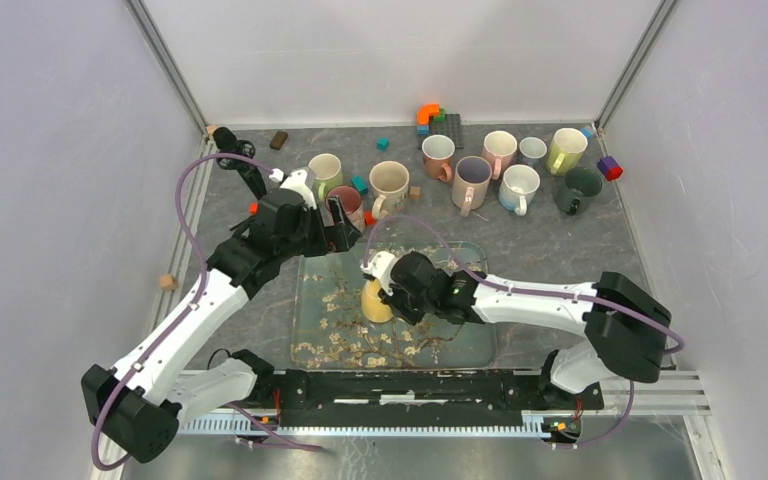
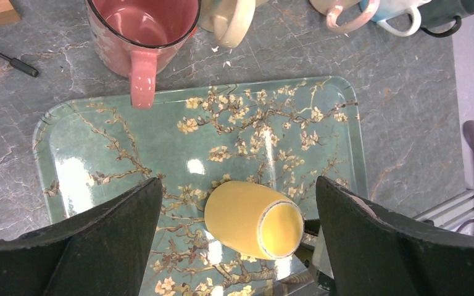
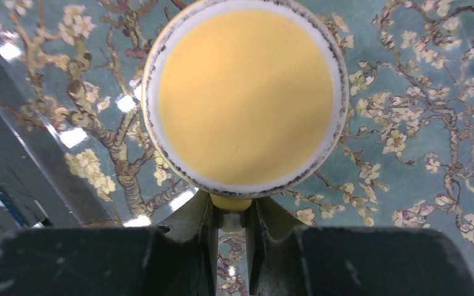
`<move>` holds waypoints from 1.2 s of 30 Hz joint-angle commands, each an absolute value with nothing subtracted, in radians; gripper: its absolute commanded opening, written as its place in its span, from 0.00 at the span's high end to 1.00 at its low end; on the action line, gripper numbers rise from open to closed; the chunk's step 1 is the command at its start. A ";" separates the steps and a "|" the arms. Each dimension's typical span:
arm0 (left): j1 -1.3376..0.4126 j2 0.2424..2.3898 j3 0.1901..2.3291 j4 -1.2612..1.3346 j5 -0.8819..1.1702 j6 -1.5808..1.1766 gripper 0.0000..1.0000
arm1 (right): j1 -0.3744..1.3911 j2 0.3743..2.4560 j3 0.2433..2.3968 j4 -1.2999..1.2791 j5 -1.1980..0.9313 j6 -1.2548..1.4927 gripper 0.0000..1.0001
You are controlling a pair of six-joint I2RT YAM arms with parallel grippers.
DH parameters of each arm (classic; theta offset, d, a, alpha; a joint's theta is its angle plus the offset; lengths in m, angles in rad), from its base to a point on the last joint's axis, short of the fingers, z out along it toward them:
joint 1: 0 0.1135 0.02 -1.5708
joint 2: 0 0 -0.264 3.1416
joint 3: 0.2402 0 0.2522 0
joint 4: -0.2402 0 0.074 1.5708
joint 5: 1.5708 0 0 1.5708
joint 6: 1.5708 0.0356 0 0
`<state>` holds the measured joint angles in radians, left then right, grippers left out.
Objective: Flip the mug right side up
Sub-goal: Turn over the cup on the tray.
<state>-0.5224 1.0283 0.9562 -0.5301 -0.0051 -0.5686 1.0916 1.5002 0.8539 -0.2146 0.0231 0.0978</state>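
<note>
Two arms are out over one flowered tray (image 1: 465, 352), which lies just beyond their bases. The yellow mug (image 3: 247, 98) lies on its side near the tray's middle, one round end facing the right gripper. The right gripper (image 3: 229, 213) comes in from the side, and its fingers are pinched on the mug's handle (image 3: 231, 202), with the yellow loop showing in the narrow gap between them.

This looks like the grasp before the flip. To do it well, the pinch should sit firmly and squarely on the handle before any lift. The mug should then come up clear of the glossy tray, the wrist should roll a quarter turn, and the mug should go down flat on its base. A loose hold would let the mug swing on that handle, and the slick tray gives it nothing to catch on.

Farther out, the left gripper (image 2: 237, 184) hangs above the tray with its fingers spread wide and nothing in them. At the tray's far edge a pink mug (image 2: 142, 31) stands upright, its handle reaching over the rim.

Under everything is a dark, marble-veined table top (image 1: 560, 250). A row of upright mugs (image 1: 500, 170) stands towards the back, with toy blocks (image 1: 427, 113) scattered around them. Plain white walls (image 1: 410, 50) close in the far side and both flanks.
</note>
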 commanded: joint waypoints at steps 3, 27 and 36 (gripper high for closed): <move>-0.513 0.986 0.989 -0.527 0.053 -0.613 0.00 | 1.060 1.353 0.866 -0.094 0.003 0.172 1.00; -0.502 0.914 0.883 -0.212 0.381 -0.857 0.00 | 0.695 1.149 0.789 0.311 -0.259 0.591 1.00; -0.502 0.907 0.782 -0.005 0.470 -0.980 0.00 | 0.617 1.170 0.752 0.591 -0.354 0.833 1.00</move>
<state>-0.5064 0.9195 0.8082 -0.1528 0.3977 -0.8867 0.6361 1.1900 0.7483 0.3050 -0.2829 0.6983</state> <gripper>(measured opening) 0.994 0.212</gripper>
